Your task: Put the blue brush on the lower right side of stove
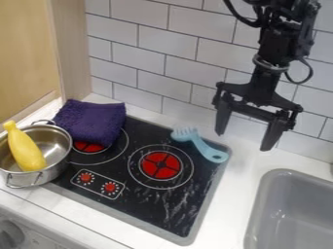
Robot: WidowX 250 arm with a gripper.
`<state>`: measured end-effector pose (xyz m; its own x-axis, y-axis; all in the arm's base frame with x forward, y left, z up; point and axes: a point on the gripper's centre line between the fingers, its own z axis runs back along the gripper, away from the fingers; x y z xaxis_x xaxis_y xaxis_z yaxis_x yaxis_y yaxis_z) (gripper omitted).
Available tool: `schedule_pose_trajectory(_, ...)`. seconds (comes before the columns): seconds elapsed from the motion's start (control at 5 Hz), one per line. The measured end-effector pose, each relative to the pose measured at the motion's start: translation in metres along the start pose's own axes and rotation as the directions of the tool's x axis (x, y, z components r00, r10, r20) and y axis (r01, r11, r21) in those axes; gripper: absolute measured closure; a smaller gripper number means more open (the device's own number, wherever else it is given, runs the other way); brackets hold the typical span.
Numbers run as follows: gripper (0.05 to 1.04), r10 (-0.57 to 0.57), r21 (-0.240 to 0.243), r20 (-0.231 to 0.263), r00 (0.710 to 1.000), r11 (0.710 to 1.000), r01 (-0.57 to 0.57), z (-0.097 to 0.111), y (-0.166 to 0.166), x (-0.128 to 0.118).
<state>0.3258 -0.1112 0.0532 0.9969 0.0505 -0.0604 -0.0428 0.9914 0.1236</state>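
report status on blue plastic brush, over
Black two-finger gripper open, empty. Light-blue curved plastic brush on black stove, upper right. Purple fluffy cloth, silver metal pot at left.

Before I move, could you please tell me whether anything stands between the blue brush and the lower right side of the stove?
Nothing visible does: the blue brush lies at the upper right of the stove, and the pot and purple cloth are both off to the left of that path.
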Motion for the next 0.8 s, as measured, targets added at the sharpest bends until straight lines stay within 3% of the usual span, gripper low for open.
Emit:
schedule_pose_trajectory(0.2,0.085,0.020,0.026,-0.065,0.998,0.999,-0.019,-0.020,0.003,-0.013)
schedule_pose_trajectory(0.4,0.085,0.237,0.024,-0.057,0.970,0.971,-0.236,-0.028,0.002,-0.017)
schedule_pose_trajectory(0.6,0.085,0.475,-0.006,-0.040,0.879,0.880,-0.476,-0.024,0.009,-0.009)
schedule_pose_trajectory(0.8,0.085,0.686,-0.037,-0.031,0.727,0.726,-0.687,-0.020,0.026,0.002)
